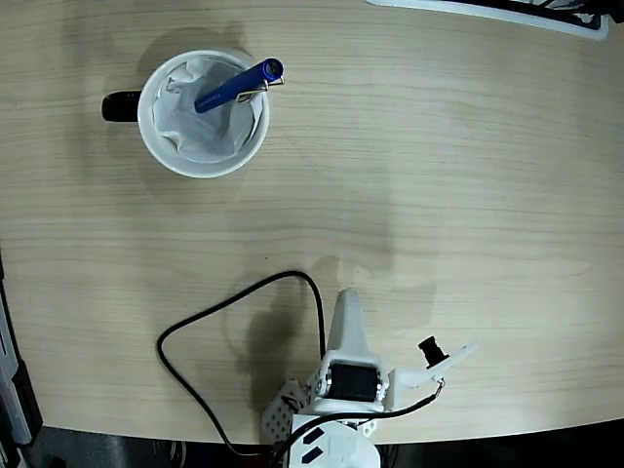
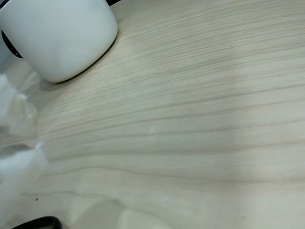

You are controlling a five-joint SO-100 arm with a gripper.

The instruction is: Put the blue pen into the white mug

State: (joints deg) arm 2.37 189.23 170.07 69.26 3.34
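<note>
Blue against white paper, the pen sits in the mug at the upper left of the fixed view. Its lower end is buried in the crumpled lining, and its upper end, with the gold-coloured clip, leans over the rim at the upper right. We read its long axis as running from lower left up to upper right, tilted rather than upright.

Around the mug we see bare wooden table on every side. Its black handle points left, with a dark object well below it at the frame's left edge. At the top right a white object is cut off by the frame.

Well apart from the mug, at the bottom edge, our arm is folded back, with a black cable looping on the table to its left. The gripper points up the picture as a single white taper, and we cannot tell whether its fingers are parted or closed.

From the wrist view we get only the mug's outer wall at upper left, cropped at the top, so the pen is hidden there. Blurred white shapes at the left edge are too soft to identify.
</note>
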